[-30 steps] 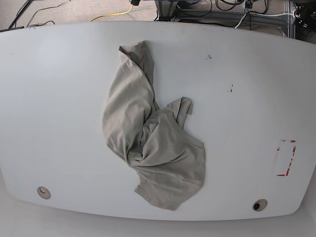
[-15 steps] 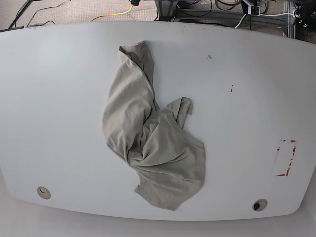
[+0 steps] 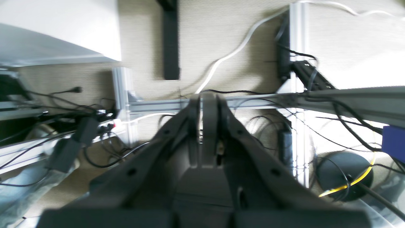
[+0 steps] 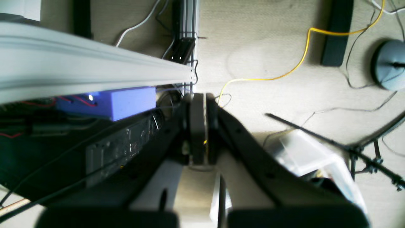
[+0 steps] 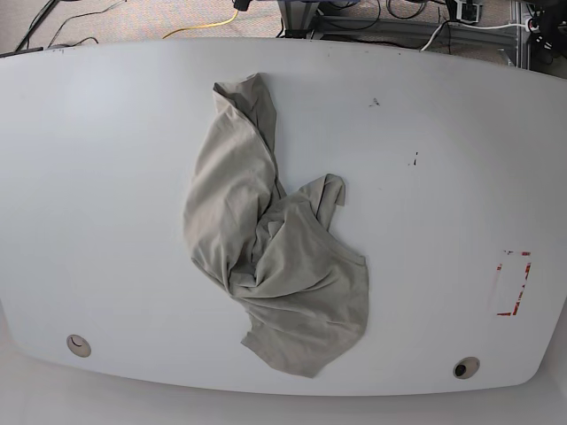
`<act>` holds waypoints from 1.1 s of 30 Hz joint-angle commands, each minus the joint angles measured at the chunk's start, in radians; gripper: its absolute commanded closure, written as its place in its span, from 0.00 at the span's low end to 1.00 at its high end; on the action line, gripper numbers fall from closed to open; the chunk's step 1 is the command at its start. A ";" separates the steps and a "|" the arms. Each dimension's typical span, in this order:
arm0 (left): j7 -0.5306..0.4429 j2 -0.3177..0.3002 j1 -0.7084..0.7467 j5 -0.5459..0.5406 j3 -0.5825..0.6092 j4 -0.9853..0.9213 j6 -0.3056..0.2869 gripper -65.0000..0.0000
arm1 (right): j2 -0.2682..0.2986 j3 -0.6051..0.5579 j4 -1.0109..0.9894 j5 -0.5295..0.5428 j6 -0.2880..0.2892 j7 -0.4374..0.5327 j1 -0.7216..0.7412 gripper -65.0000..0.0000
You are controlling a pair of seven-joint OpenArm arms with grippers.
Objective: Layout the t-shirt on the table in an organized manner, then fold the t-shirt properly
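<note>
While the t-shirt lies crumpled and twisted near the middle of the white surface, its sleeves and neck lost in the folds, only the tip of the left arm shows in the base view. Both wrist views are blurred and look down on cables and floor: the left tool and right tool are each closed on nothing.
</note>
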 commanded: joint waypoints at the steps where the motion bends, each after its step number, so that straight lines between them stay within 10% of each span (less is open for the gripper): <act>1: -0.019 0.001 0.033 -0.005 -0.011 0.048 -0.002 1.00 | -0.001 0.022 0.076 0.003 0.009 0.000 -0.047 1.00; 33: -0.019 -0.004 0.102 -0.208 -0.104 0.369 -0.091 1.00 | -0.001 0.102 0.209 0.012 0.043 0.061 0.004 1.00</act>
